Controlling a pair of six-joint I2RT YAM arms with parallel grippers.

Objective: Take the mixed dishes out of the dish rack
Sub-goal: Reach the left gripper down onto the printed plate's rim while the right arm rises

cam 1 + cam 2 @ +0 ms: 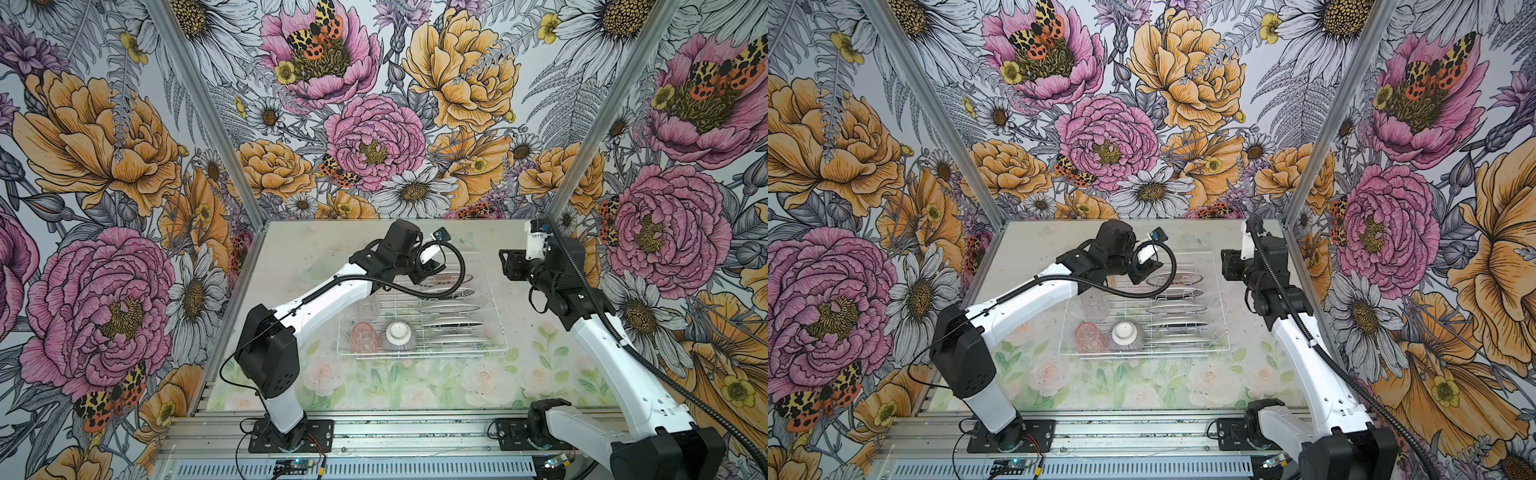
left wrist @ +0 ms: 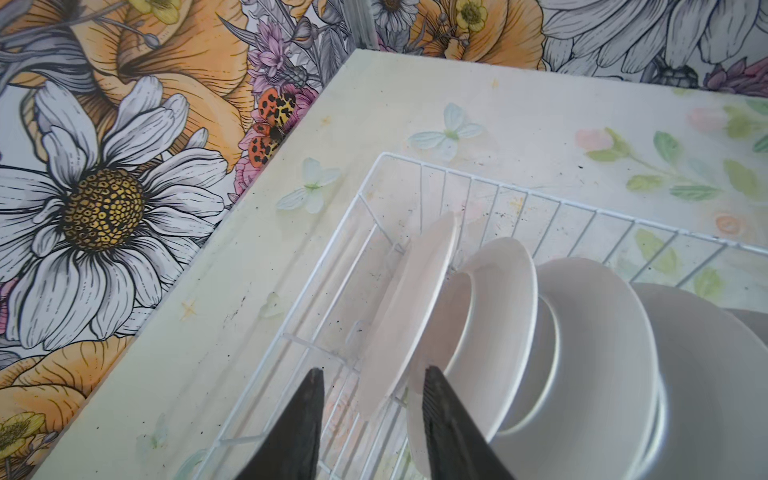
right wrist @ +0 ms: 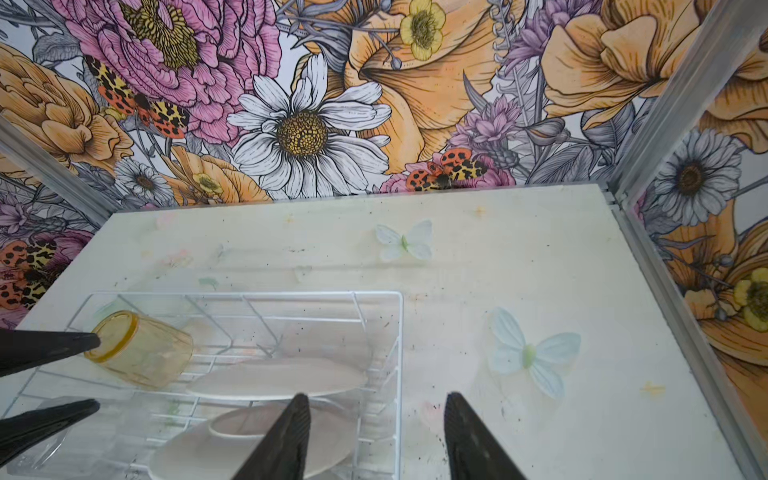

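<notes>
Left gripper (image 2: 372,374) fingers stood parted just short of the farthest plate (image 2: 415,299), unclamped; right gripper (image 3: 377,397) hung spread and empty above the far right corner of the dish rack (image 3: 401,316), every dish sitting inside it

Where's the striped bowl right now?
In both top views, the striped bowl sits upside down at the dish rack's near edge, right of the pink tumbler.
</notes>
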